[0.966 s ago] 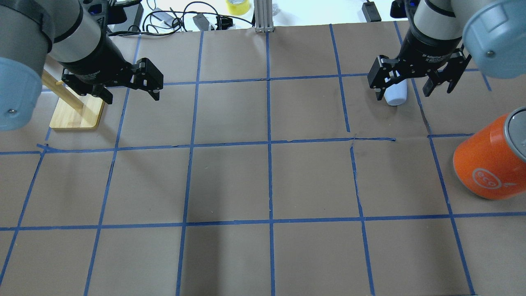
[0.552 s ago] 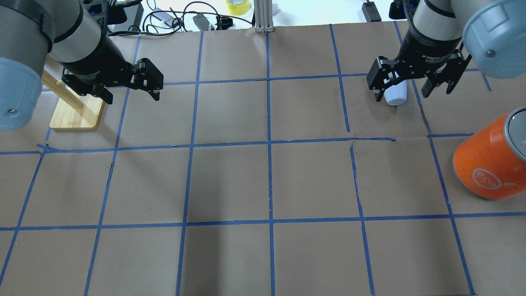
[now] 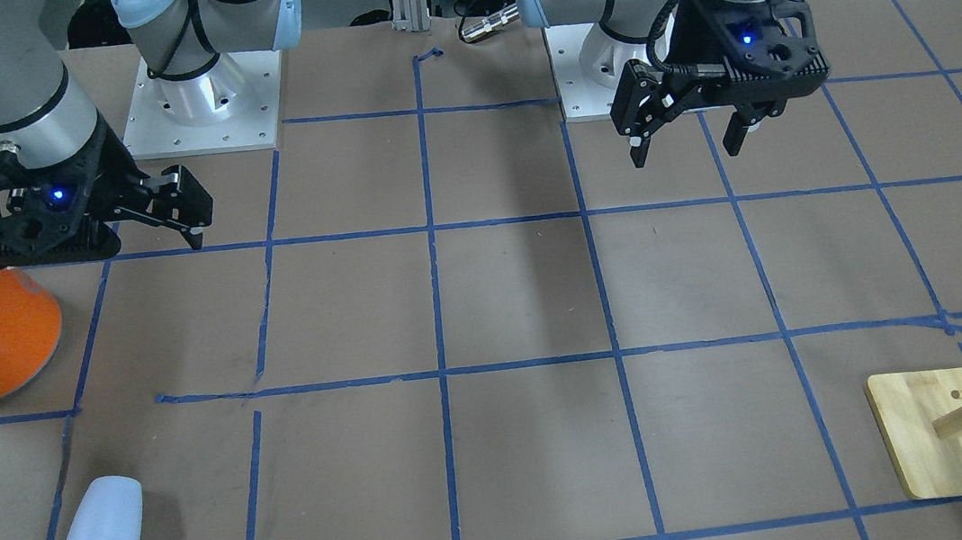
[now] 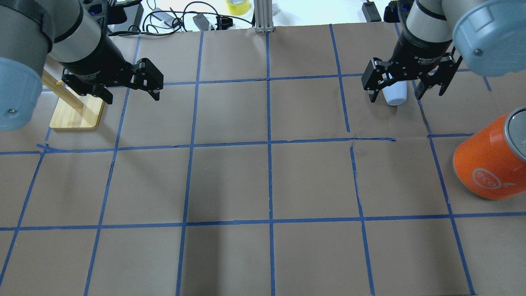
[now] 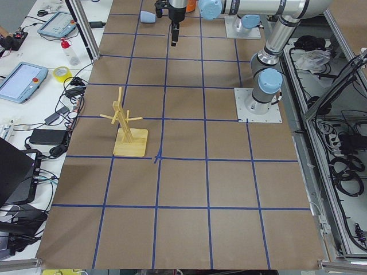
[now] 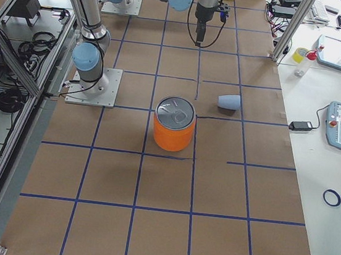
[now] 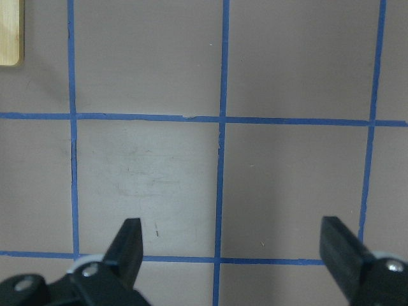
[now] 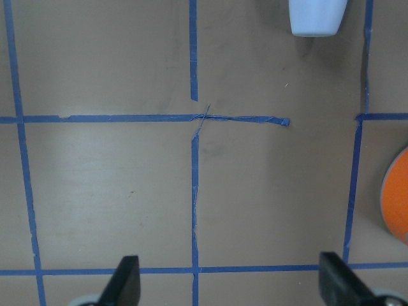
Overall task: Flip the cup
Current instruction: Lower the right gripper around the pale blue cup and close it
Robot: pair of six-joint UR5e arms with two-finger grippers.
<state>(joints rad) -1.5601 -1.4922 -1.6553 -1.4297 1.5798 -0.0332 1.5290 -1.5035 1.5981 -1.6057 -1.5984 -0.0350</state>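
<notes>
**Cup down on its side, both claws wide and empty**

Nearest the robot, both grippers hang above the table (image 4: 230, 181). The left gripper (image 3: 686, 154) has its fingers spread wide with nothing in them. Its wrist view shows only taped table between the fingertips. The right gripper (image 4: 395, 98) is spread just as wide and is also empty.

Farther out on the right side, the can (image 4: 487, 164) stands upright, silver top up.

Farthest out, near the operators' edge, the cup (image 3: 99, 531) lies on its side, rim toward that edge and base toward the robot. The stand (image 3: 945, 444) sits at about the same depth on the left side.

In the overhead view the cup shows between the right gripper's fingers, partly hidden by the claw, as if within its grasp. The front-facing view shows otherwise: the cup lies well apart from that gripper, beyond the can. The right wrist view agrees, with the cup at its top edge, far ahead of the fingertips.
</notes>
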